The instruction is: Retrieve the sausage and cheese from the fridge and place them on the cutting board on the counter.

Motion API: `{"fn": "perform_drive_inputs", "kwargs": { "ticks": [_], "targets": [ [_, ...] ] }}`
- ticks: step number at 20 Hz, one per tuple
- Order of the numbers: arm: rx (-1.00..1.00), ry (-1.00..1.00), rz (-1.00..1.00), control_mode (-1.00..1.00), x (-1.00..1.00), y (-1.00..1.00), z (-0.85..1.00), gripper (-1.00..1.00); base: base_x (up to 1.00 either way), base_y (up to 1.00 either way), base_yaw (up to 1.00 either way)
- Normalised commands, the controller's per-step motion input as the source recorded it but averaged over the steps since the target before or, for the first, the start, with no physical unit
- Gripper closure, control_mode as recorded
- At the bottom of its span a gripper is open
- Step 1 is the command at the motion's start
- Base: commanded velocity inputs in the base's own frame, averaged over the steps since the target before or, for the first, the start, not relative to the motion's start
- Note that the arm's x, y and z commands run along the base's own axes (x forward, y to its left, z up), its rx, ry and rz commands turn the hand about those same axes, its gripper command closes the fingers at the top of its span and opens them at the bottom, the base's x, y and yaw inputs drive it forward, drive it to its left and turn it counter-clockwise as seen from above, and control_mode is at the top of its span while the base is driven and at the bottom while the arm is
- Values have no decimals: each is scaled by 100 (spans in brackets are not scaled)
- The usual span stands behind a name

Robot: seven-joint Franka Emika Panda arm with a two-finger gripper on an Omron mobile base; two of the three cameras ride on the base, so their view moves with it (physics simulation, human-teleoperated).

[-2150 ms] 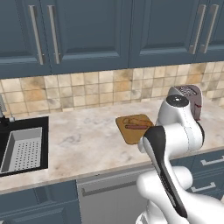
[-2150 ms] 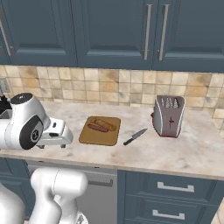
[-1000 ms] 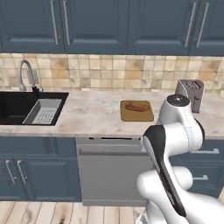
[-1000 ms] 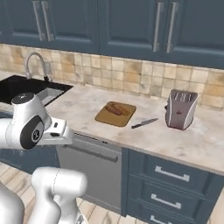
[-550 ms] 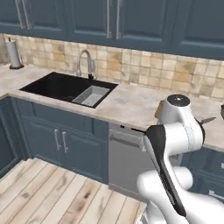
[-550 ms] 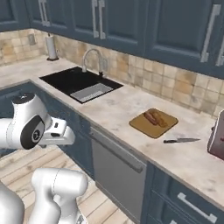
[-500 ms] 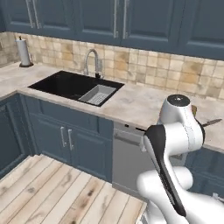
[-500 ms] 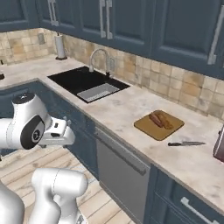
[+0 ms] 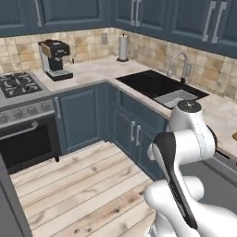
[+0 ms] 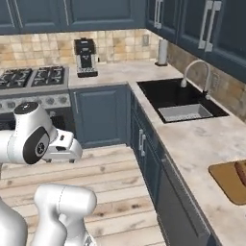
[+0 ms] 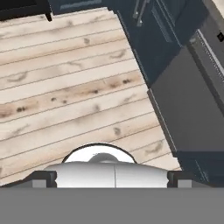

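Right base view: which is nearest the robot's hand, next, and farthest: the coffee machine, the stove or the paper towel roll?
From the hand:
1. Stove, left, just ahead.
2. Coffee machine, on the counter beyond.
3. Paper towel roll, far right corner.

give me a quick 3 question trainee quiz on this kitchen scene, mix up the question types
1. True or false: the coffee machine stands on the counter between the stove and the paper towel roll.
2. Multiple choice: what lies on the cutting board in the right base view? A) a yellow cheese wedge B) a dark red-brown sausage C) nothing
3. Fill in: the floor in front of the cabinets is made of light ____ planks.

Key: 1 true; 2 B; 3 wooden
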Motion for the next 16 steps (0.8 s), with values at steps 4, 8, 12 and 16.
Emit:
{"fn": "perform_drive_inputs", "kwargs": {
  "ticks": [4, 8, 12, 16],
  "targets": [
    [0, 0, 0, 100, 0, 0, 0, -100, 0, -12, 81],
    [0, 0, 0, 100, 0, 0, 0, -100, 0, -6, 82],
    [0, 0, 0, 100, 0, 0, 0, -100, 0, -9, 81],
    [0, 0, 0, 100, 0, 0, 0, -100, 0, -2, 81]
  ]
}}
